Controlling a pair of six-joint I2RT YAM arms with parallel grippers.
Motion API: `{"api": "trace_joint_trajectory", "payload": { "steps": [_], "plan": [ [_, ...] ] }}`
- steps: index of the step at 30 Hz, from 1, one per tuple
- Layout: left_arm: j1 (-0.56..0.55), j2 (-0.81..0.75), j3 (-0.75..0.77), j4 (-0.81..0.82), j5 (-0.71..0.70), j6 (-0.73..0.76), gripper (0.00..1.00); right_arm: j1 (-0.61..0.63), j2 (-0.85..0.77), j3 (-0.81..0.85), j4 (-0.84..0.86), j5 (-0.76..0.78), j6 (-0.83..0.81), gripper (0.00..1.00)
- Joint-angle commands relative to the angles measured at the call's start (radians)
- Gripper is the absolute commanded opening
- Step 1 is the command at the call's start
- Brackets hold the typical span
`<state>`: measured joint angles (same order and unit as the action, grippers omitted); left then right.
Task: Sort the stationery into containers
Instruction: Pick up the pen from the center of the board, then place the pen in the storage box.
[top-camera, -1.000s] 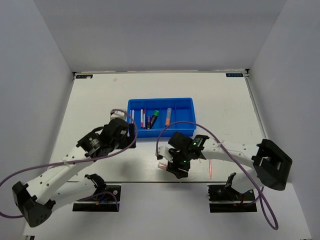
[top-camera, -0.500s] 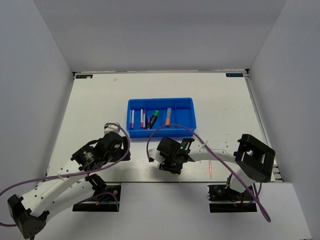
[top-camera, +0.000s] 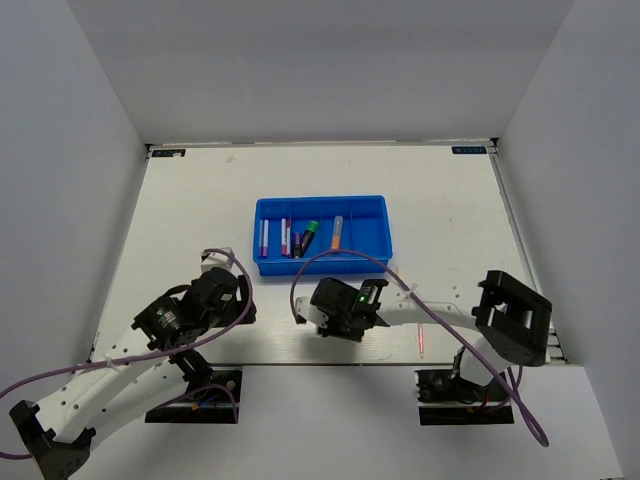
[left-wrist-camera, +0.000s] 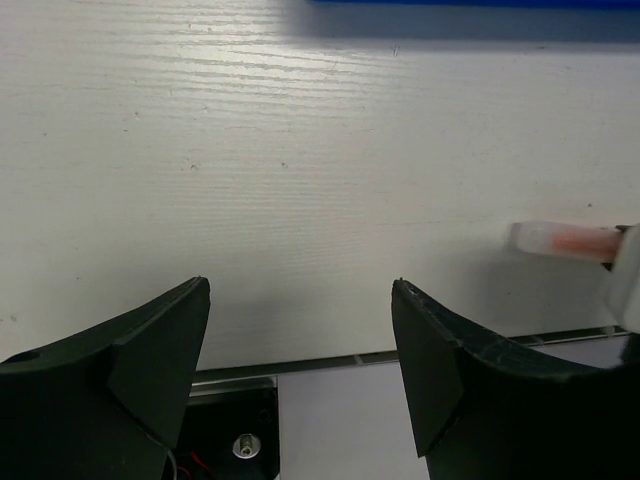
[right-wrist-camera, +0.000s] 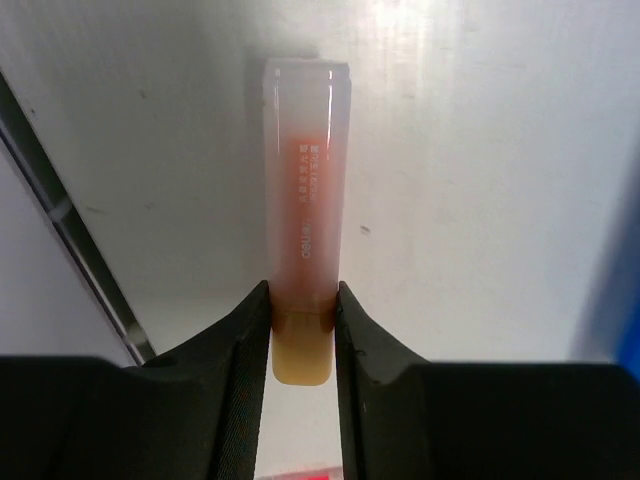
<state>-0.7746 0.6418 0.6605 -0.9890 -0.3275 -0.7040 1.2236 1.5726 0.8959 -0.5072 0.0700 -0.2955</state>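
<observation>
**Top:** blue tray (top-camera: 322, 200) sits mid-table (top-camera: 200, 190), with pink-white pens (top-camera: 265, 237), a green-black highlighter (top-camera: 310, 233) and an orange marker (top-camera: 337, 232) already in it. Can't make out the dividers from here. Right gripper (top-camera: 320, 322) is down at the table's near edge, just in front of the tray's near wall; whatever it has is hidden under the wrist. Left gripper (top-camera: 225, 292) is off the tray's near-left corner. One thin pink stick (top-camera: 421, 340) lies loose by the near edge, right side.

**Left wrist:** left gripper (left-wrist-camera: 300, 350) has its jaws wide with nothing between them, over bare table. The orange highlighter (left-wrist-camera: 562, 242) is held just off the table at the right.

**Right wrist:** right gripper (right-wrist-camera: 302, 320) has both fingers (right-wrist-camera: 250, 330) pressed on the sides of the orange highlighter (right-wrist-camera: 305, 200), near its butt end with the clear cap pointing away. It looks to be just off the table.

**Step:** pick in hand, grasp just made. Next is the rest of the lift, carry over the near wall, and release into the compartment with the orange marker, probably.

**Writing:** small white print on the barrel, looks like "deli"; the rest is too small to read.
</observation>
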Motion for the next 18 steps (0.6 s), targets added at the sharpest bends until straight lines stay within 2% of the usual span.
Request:
{"api": "trace_joint_trajectory", "payload": {
  "steps": [1, 5, 7, 8, 11, 16, 18],
  "plan": [
    [-0.005, 0.009, 0.004, -0.004, 0.016, 0.001, 0.83, -0.016, -0.117, 0.105, -0.039, 0.097, -0.031, 0.0],
    [-0.005, 0.021, 0.01, 0.015, 0.027, 0.009, 0.8, -0.068, -0.181, 0.199, -0.05, 0.169, -0.068, 0.0],
    [-0.005, 0.022, 0.013, 0.024, 0.031, 0.009, 0.8, -0.105, -0.198, 0.25, -0.039, 0.241, -0.073, 0.0],
    [-0.005, 0.022, 0.008, 0.032, 0.039, 0.012, 0.79, -0.127, -0.201, 0.259, -0.015, 0.325, -0.073, 0.0],
    [-0.005, 0.032, 0.007, 0.036, 0.048, 0.012, 0.79, -0.188, -0.177, 0.29, 0.053, 0.407, -0.059, 0.0],
    [-0.005, 0.044, 0.01, 0.047, 0.058, 0.018, 0.78, -0.361, -0.067, 0.391, 0.088, 0.389, 0.028, 0.0],
    [-0.005, 0.048, 0.011, 0.053, 0.062, 0.021, 0.78, -0.421, -0.014, 0.417, 0.082, 0.334, 0.056, 0.0]
  ]
}}
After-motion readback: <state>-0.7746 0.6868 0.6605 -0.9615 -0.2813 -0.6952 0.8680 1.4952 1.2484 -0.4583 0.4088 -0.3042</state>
